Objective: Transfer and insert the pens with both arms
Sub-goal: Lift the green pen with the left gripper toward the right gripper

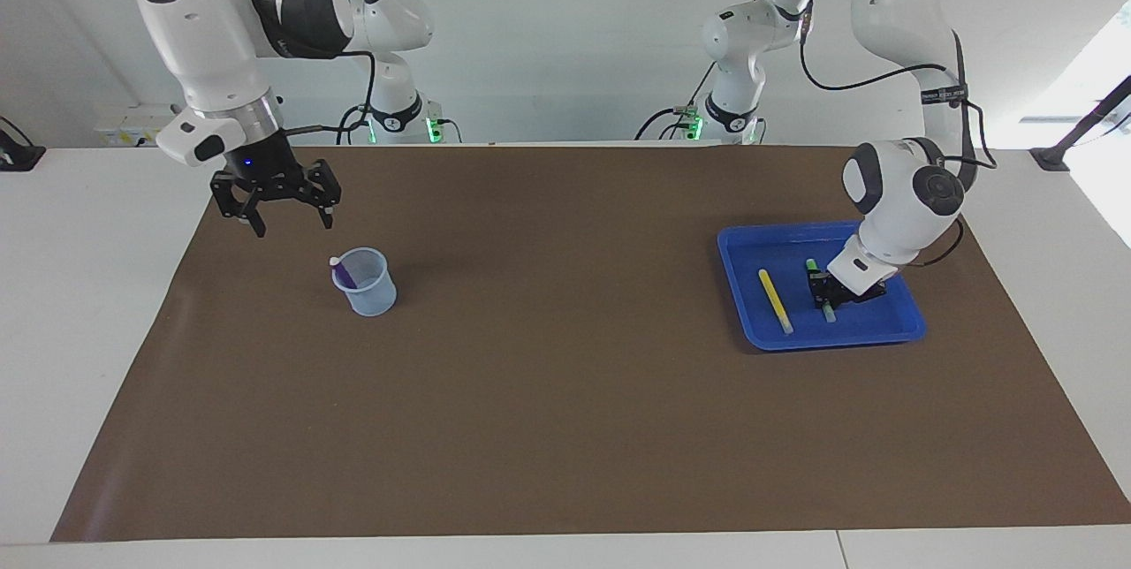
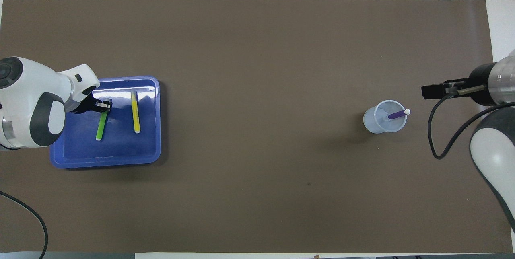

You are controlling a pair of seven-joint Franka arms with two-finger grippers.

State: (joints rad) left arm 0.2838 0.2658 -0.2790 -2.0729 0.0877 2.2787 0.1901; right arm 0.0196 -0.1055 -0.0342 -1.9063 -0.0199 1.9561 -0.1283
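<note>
Now green pen (image 1: 822,291) lies in the blue tray (image 1: 738,286), nr the middle of the tray; my left gripper (image 1: 829,288) is pinched shut on it. Grip looks off-centre, so the pen could swing or slip on lift, maybe knock yellow pen (image 1: 775,300) beside it. Purple pen (image 1: 345,269) leans in the cup (image 1: 365,283). My right gripper (image 1: 284,214) hangs wide, empty, over the mat (image 1: 565,428).

White table under a brown mat

The table (image 1: 71,304) carries a brown mat (image 1: 565,392) over most of its top. On the mat rest a blue tray (image 1: 751,335) toward the left arm's end and a clear cup (image 1: 367,291) toward the right arm's end, well apart.
</note>
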